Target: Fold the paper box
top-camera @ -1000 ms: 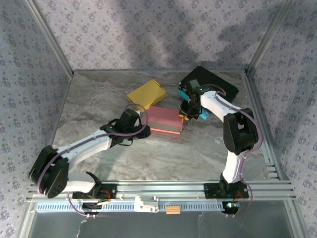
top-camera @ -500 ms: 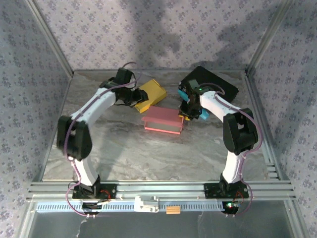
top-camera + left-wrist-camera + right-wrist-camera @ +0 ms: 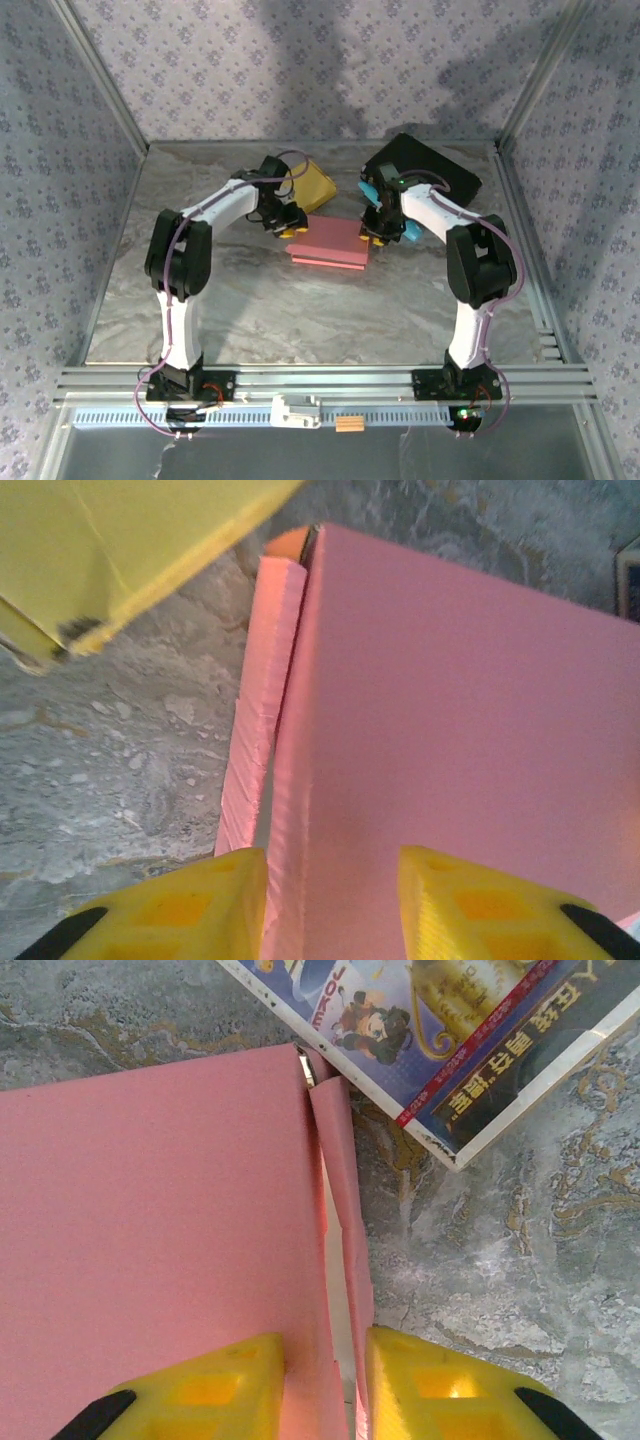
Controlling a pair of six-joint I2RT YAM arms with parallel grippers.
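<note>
Near the middle of the desk (image 3: 250, 310) lies the pink box (image 3: 328, 243), its lid flat. The left fingers (image 3: 170, 910) are spread astride its left edge, one over the lid. The right fingers (image 3: 200, 1390) stand astride its right edge and side flap. A yellow box (image 3: 310, 183) sits just behind, and a printed carton (image 3: 450, 1030) is near the right end.

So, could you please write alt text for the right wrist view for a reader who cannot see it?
The right tool's yellow fingers straddle one edge of a pink paper box, with a narrow side flap between them. A colourfully printed flat item lies just beyond on the grey marbled table.
</note>
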